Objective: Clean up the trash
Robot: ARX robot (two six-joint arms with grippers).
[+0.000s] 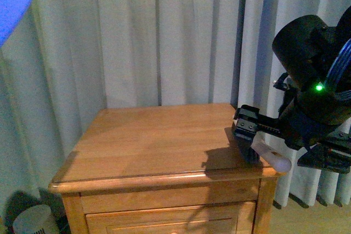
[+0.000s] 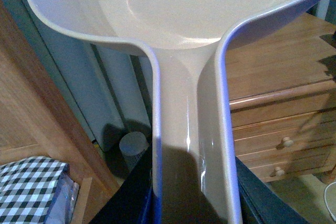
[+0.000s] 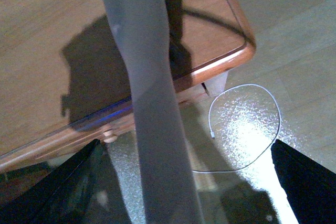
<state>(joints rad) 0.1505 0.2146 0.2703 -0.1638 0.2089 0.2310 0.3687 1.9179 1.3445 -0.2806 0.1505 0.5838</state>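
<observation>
Right arm (image 1: 312, 91) enters at the right edge of the front view, 1 green light lit on it. Right gripper (image 1: 248, 135) reaches left and downward. Its 2 fingers (image 3: 68, 187) stand wide to either side of the brush handle (image 3: 152, 103); any contact is possibly out of frame. Left gripper (image 2: 191, 198): 2 dark fingers (image 2: 128, 192) pressed against both sides of the dustpan handle (image 2: 189, 129).

Noted wooden nightstand (image 1: 159, 141) with knobbed drawers before pale pleated curtains (image 1: 164, 31), beige dustpan (image 2: 184, 14) close up, pale brush handle (image 3: 152, 129) over the nightstand's corner, white cable (image 3: 244, 85) looped on the floor, checked cloth (image 2: 31, 187), small ribbed cylinder (image 1: 33, 220) low beside the nightstand.
</observation>
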